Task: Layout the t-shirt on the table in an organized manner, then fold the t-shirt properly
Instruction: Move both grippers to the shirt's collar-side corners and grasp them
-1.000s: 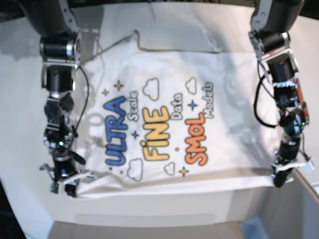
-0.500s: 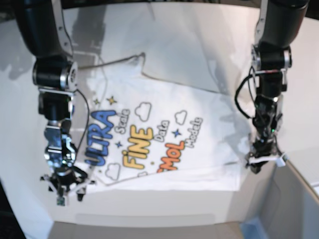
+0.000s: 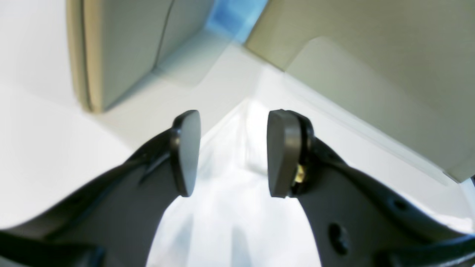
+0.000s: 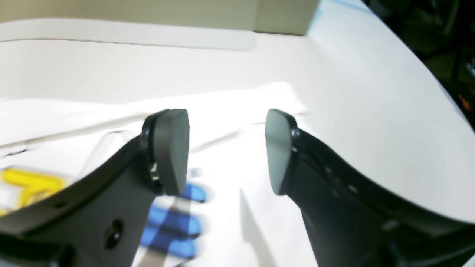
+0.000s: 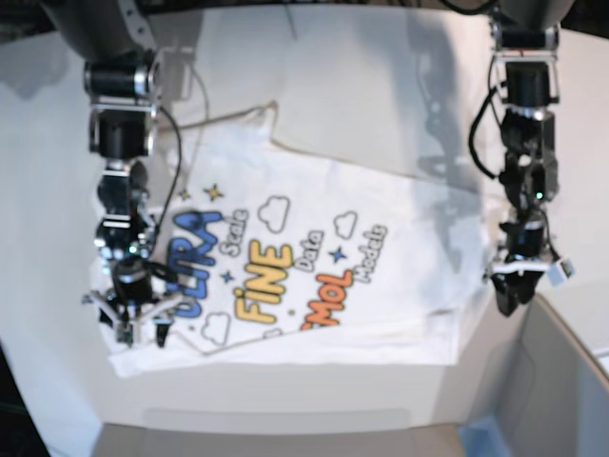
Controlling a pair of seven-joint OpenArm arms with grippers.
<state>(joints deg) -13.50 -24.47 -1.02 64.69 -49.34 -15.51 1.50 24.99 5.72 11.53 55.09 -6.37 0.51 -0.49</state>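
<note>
On the left of the base view my right gripper [image 5: 133, 319] hangs over the shirt's lower corner, fingers [image 4: 170, 152] spread and grasping nothing. The t-shirt [image 5: 314, 267] lies print-up on the white counter [image 5: 38, 190], mostly spread, though it sits skewed, with its near edge rumpled and folded over and creases near the right side. On the right, my left gripper [image 5: 519, 286] has its fingers [image 3: 280, 152] released above the opposite corner. I judge the layout nearly done; squaring up and every fold remain.
</note>
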